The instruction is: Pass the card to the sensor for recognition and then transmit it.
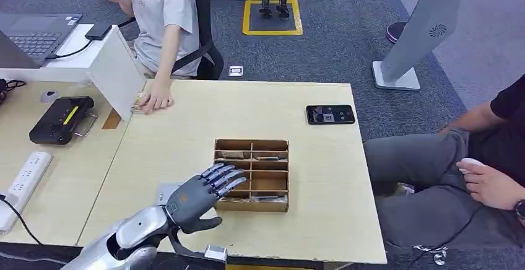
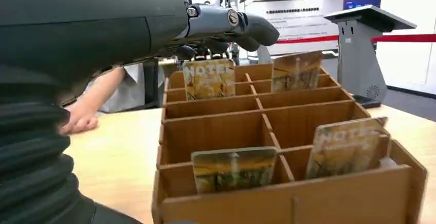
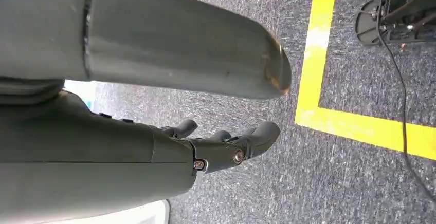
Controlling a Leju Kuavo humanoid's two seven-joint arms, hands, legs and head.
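While fingers apart, left hand hovers over card box; right hand seemingly empty.

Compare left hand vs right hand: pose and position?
The left hand reaches over the compartmented wooden card box on the light wooden table, fingers extended; the right hand hangs over grey carpet, fingers extended too. Both hold nothing.
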